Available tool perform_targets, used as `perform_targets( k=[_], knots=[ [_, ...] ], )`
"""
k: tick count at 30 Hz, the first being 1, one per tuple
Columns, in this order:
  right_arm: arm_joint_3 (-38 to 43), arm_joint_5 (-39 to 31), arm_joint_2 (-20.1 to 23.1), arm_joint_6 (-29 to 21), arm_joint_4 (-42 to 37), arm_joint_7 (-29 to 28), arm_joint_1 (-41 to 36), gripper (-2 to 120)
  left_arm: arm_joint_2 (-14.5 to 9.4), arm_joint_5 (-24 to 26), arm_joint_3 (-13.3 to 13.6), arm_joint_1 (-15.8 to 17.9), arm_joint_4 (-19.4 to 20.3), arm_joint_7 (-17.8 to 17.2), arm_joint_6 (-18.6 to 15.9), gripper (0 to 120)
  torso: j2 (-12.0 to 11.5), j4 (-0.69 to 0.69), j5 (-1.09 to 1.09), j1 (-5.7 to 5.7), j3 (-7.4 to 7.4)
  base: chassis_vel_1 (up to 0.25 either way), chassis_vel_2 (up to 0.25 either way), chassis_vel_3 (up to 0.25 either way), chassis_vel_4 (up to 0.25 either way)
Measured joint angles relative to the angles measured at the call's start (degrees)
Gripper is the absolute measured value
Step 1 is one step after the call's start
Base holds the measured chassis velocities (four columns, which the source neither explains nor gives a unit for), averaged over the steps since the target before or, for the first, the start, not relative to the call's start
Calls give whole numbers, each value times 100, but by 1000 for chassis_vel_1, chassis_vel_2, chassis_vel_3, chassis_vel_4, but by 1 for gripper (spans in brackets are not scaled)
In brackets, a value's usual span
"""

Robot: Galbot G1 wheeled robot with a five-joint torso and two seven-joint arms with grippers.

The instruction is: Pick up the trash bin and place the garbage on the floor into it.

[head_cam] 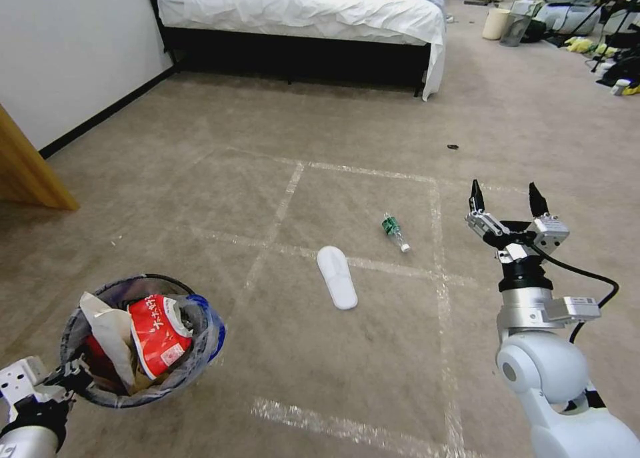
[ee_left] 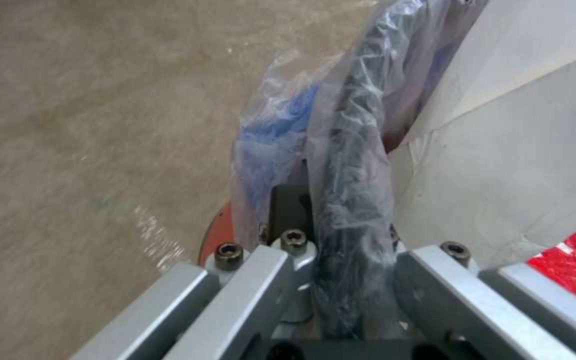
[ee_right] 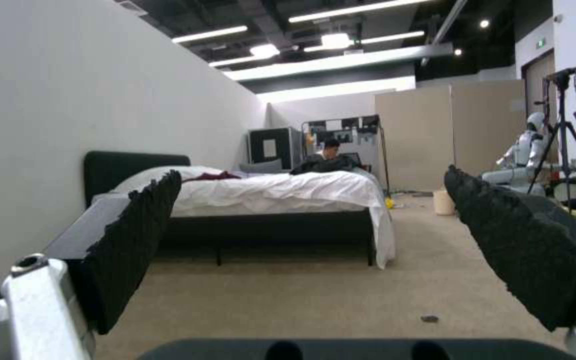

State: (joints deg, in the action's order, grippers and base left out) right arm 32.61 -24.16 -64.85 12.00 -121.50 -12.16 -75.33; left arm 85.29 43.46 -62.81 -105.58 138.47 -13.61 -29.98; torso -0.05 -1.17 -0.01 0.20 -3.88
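At the lower left of the head view, my left gripper is shut on the rim of the trash bin and holds it off the carpet. Its clear bag liner wraps the rim, which sits between the fingers in the left wrist view. Inside lie a red wrapper and tan paper. On the floor ahead lie a flat white slipper sole and a small green-labelled bottle. My right gripper hangs open to the right of the bottle, its fingers pointing toward the bed and nothing between them.
A bed with white sheets stands at the far end, with a white wall on the left. A wooden edge juts in at left. Bins, tripods and gear crowd the far right. White tape lines cross the carpet.
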Motion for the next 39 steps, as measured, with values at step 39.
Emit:
perform_targets(
  k=[39],
  knots=[
    [-187,-98,88,-298,-120,-101,14,100,0,2,16,-12,60,18,6,1,0,0,0,-1,1,-93,97,95,-96]
  ],
)
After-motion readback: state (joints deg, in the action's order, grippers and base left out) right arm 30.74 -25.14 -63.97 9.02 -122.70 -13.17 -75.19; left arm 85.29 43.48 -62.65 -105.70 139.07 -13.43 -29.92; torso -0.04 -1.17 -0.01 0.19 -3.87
